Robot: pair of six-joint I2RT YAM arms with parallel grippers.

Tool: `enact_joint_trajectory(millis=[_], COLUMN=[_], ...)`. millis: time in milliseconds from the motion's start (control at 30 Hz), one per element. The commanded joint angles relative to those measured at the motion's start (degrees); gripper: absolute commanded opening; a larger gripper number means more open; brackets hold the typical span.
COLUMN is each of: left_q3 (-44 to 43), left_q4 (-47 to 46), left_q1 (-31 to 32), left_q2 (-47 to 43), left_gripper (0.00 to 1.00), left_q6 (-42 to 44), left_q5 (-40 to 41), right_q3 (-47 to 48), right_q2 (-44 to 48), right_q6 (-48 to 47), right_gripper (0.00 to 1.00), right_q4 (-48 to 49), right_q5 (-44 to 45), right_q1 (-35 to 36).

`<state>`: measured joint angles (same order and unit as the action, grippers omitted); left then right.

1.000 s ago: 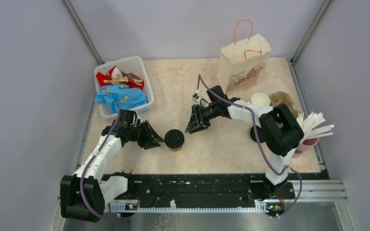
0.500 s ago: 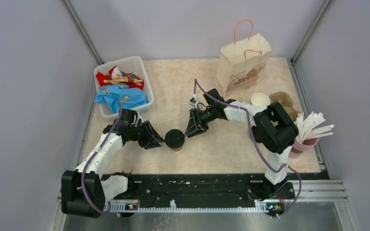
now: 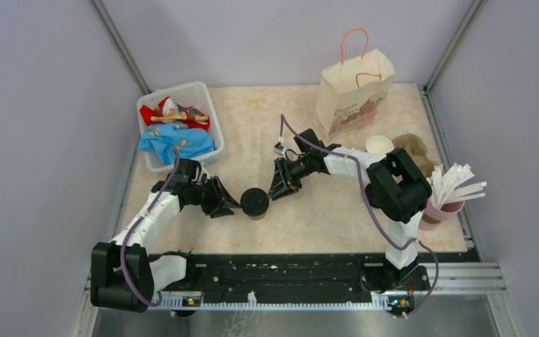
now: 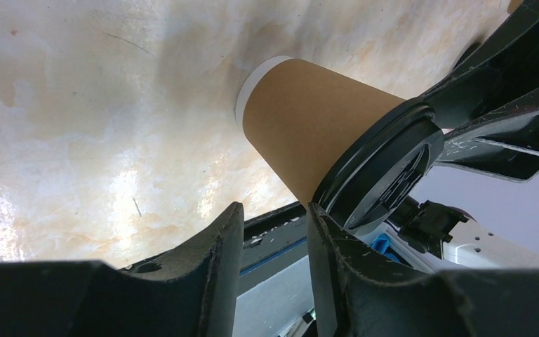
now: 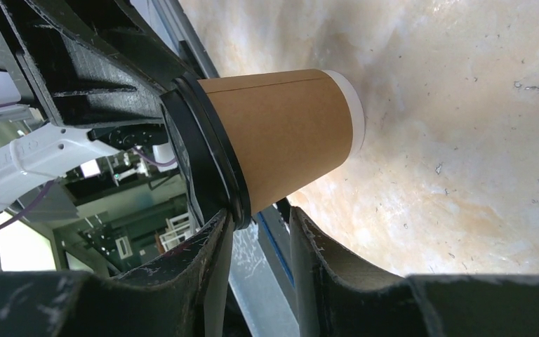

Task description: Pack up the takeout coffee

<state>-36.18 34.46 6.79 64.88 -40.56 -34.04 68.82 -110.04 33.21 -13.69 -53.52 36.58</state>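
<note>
Upright in the middle of the worktop [image 3: 323,217]: small brown paper cup with round black plastic lid [image 3: 255,203]. Judged light, thin-walled and easily crushed, and the lid could pop off. Best hold is likely a gentle squeeze on the stiffer upper wall, just under the lid rim.

Left claw [image 3: 233,206] is part-spread at the lid's left edge, pinching nothing. Right claw [image 3: 273,191] is part-spread, tips against the lid's right edge.

A second ago the right claw hung clear of the cup. The cup itself is unmoved.
</note>
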Motion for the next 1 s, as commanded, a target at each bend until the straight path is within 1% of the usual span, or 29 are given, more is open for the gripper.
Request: enact_joint_trajectory(millis=[0, 100, 200, 300, 467, 967], left_q3=[-0.55, -1.39, -2.96, -3.96, -4.17, -2.88], left_q4=[-2.99, -1.44, 2.29, 3.73, 3.49, -1.23], left_q1=[0.05, 0.07, 0.07, 0.07, 0.07, 0.16], left_q2=[1.1, 0.18, -2.03, -4.44, -5.39, -1.49], left_gripper=[0.46, 0.47, 0.48, 0.51, 0.52, 0.51], left_q6=[0.47, 0.99, 1.62, 1.44, 0.81, 0.65], left_q5=[-1.33, -0.64, 1.71, 2.78, 2.17, -0.22], right_q3=[1.65, 1.39, 1.41, 1.86, 1.93, 2.11], right_q2=[-1.8, -1.95, -0.53, 0.55, 0.79, 0.31], right_q6=[-1.13, -1.23, -1.48, -1.9, -2.1, -2.35], right_gripper=[0.35, 0.35, 0.35, 0.35, 0.35, 0.35], right_q4=[-0.06, -0.25, -0.29, -1.0, -1.06, -1.05], right_q5=[1.29, 1.58, 2.28, 2.87, 2.8, 2.38], right_q1=[0.88, 0.88, 0.93, 0.9, 0.87, 0.91])
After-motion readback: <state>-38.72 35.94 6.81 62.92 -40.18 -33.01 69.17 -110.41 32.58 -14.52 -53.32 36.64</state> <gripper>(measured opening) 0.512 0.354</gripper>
